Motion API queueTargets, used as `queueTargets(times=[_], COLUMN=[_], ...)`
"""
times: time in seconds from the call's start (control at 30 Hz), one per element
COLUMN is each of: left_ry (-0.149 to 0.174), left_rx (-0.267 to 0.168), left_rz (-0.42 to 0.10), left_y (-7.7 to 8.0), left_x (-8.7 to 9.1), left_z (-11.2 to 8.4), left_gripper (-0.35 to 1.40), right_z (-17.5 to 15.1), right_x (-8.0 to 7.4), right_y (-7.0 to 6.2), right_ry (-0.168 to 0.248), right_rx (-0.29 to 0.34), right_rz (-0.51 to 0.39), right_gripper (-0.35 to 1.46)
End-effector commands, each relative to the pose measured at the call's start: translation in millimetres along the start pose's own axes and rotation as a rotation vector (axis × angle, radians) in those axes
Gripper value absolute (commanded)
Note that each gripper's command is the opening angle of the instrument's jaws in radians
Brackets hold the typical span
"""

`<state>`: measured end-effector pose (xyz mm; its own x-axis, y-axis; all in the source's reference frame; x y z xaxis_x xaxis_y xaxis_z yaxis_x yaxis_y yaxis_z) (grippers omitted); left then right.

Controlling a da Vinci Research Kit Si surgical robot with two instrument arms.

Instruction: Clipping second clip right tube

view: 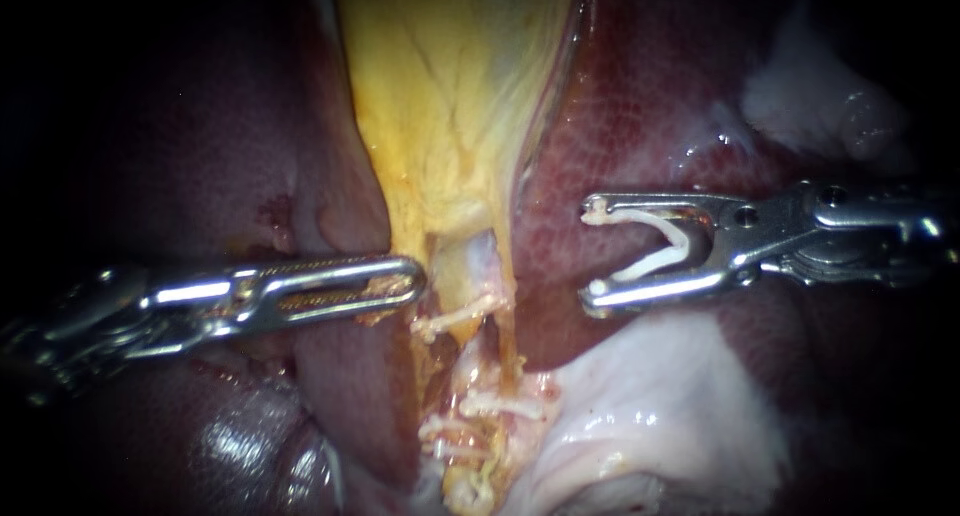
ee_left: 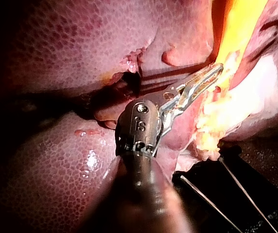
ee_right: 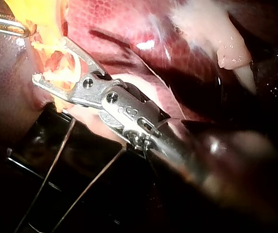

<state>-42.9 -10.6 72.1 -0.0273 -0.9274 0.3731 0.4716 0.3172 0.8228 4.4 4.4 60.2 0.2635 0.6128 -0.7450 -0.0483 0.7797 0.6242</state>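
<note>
The liver (view: 640, 126) lies all around, and the yellow gallbladder (view: 450, 96) comes down in the middle. My left instrument (view: 410, 277) has its jaws lying together against the gallbladder's edge; if it slips, the tissue may sag over the target. My right instrument (view: 597, 253) stands well apart, over the liver, with its jaws wide and a white clip (view: 683, 244) held open between them. The tubes (view: 482, 276) run below the gallbladder, with several set clips (view: 455, 319) across them; which one is the right tube I cannot surely say. If it goes in crooked, the white clip may catch only part of a tube, land on a set clip, or scrape the liver.
</note>
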Motion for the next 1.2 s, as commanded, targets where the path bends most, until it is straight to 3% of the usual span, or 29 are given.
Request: queueTargets(times=[0.03,0.2,0.3,0.43,0.57,0.67,0.77,0.97,1.2], left_ry=[0.001,-0.001,-0.024,-0.047,-0.061,-0.064,-0.066,-0.067,-0.069], left_rx=[0.002,-0.004,-0.006,-0.01,-0.009,-0.009,-0.011,-0.013,-0.014], left_rz=[-0.002,-0.016,-0.026,-0.037,-0.034,-0.036,-0.035,-0.034,-0.033], left_y=[-0.1,-0.3,-0.3,-0.4,-0.7,-1.0,-1.2,-1.2,-1.3], left_x=[-0.3,-3.0,-4.4,-5.9,-7.0,-7.1,-6.9,-6.6,-6.4], left_z=[-0.3,-3.2,-5.3,-7.6,-8.9,-9.2,-9.2,-9.0,-8.8], left_gripper=[-0.35,-0.35,-0.35,-0.35,-0.35,-0.35,-0.35,-0.35,-0.35], right_z=[0.0,0.8,2.1,4.3,7.2,9.4,11.5,14.6,15.9], right_x=[-0.1,-1.7,-3.9,-7.9,-12.9,-15.8,-17.6,-18.2,-18.9], right_y=[0.0,-0.2,0.0,0.9,2.0,2.6,3.2,3.6,2.6], right_ry=[0.0,-0.01,-0.038,-0.076,-0.119,-0.142,-0.149,-0.151,-0.16], right_rx=[-0.001,0.007,0.017,0.022,0.036,0.041,0.055,0.05,0.062], right_rz=[0.0,-0.012,-0.024,0.013,0.056,0.084,0.096,0.108,0.11], right_gripper=[0.6,0.6,0.6,0.6,0.6,0.6,0.6,0.59,0.59])
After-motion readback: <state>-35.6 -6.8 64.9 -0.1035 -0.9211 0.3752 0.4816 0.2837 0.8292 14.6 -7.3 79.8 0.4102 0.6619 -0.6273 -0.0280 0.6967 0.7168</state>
